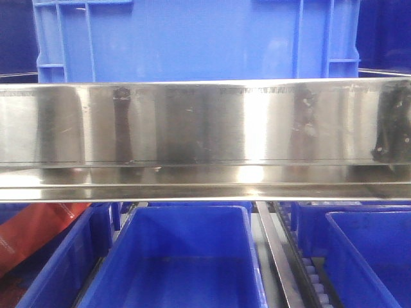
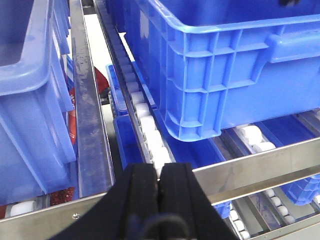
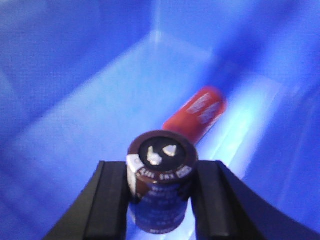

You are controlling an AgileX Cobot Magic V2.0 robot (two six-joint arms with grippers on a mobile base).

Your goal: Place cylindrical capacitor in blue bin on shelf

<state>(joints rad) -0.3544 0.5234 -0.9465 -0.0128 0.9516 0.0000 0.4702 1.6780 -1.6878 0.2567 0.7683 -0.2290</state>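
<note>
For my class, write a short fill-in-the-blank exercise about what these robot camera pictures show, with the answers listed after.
1. The right gripper holds a dark capacitor with two metal terminals on its ____ end.
2. Below the capacitor, inside the blue bin, lies a ____ cylinder.
3. The fingers of the left gripper are pressed ____, holding nothing.
4. In the front view, a shiny steel rail runs across, with a blue crate ____ it.

Answers: top; red; together; above
</note>
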